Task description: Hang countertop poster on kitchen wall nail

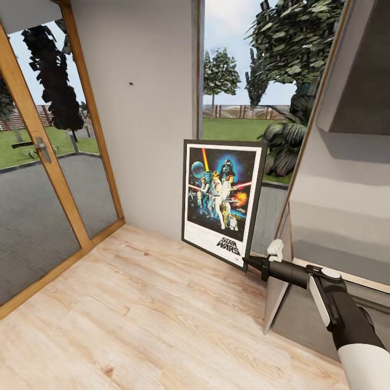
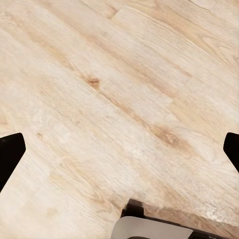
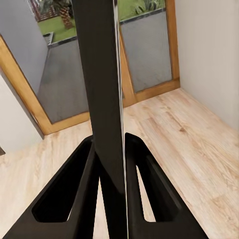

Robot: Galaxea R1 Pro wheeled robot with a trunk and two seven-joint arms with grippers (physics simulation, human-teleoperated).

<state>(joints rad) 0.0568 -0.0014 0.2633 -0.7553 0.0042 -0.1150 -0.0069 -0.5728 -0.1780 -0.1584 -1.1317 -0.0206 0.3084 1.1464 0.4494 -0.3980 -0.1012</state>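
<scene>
The right gripper [image 1: 250,262] is clamped on the poster [image 1: 223,201], held off the floor [image 1: 135,303]. Hanging remains: the nail [image 1: 130,84] sits at 11 o'clock on the wall. The left gripper [image 2: 119,149] is spread, empty

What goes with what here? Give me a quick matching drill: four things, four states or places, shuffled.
Things:
1. poster
2. wall nail
3. right gripper
4. left gripper

States or places:
A. open, above bare wooden floor
B. dark dot on the light-grey wall, nothing hanging on it
C. held upright off the floor, tilted slightly
D. clamped on a lower corner of the black frame

Pairs: 1-C, 2-B, 3-D, 4-A
</scene>
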